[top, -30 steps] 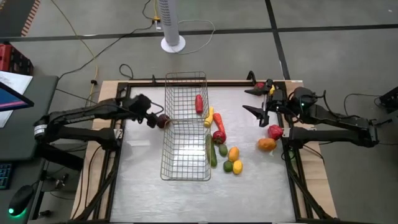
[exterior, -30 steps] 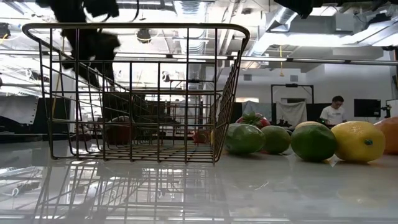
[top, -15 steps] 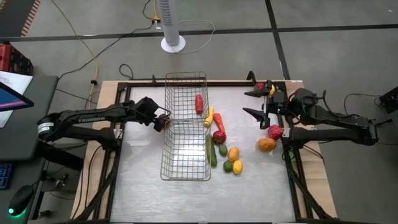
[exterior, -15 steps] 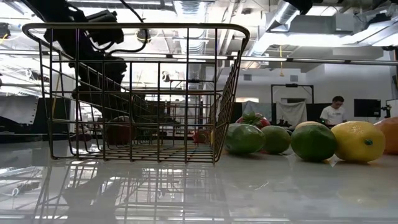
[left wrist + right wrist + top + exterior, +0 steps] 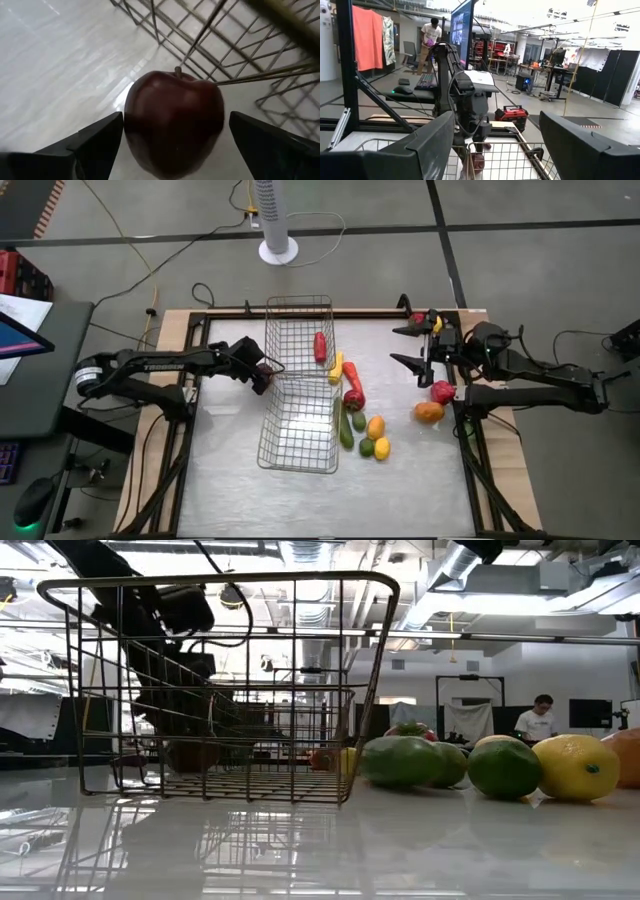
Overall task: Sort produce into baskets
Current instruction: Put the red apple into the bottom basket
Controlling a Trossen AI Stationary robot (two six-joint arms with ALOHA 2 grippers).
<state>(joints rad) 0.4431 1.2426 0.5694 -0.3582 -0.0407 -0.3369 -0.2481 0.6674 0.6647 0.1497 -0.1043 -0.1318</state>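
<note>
My left claw (image 5: 172,145) is low at the worktop (image 5: 230,470), fingers spread wide on either side of a dark red apple (image 5: 173,122); the fingers stand clear of its skin, so I have hold of nothing. The apple sits on the worktop hard against the wire of the near basket (image 5: 297,423), and one wire crosses right by its stem. Since half a second ago my left arm has pushed further in toward the baskets, and the near basket has shifted: its left side now sits askew, where before it lined up squarely with the far basket (image 5: 298,334). From above, the apple itself still shows between my claw's fingers, and in the low view I only make it out as a dark round shape behind the grid.

Right of the baskets the loose produce lies: a cucumber (image 5: 342,423) nudged a little further right, a yellow lemon (image 5: 381,448), a lime (image 5: 367,447), an orange piece (image 5: 375,427), a red pepper (image 5: 352,398), and a red chilli (image 5: 320,346) inside the far basket. Further right lie a red piece (image 5: 442,391) and an orange one (image 5: 429,412).

My right claw (image 5: 408,344) hangs wide apart and unladen above the worktop's far right corner, unmoved. A person (image 5: 536,721) stands far off in the room.
</note>
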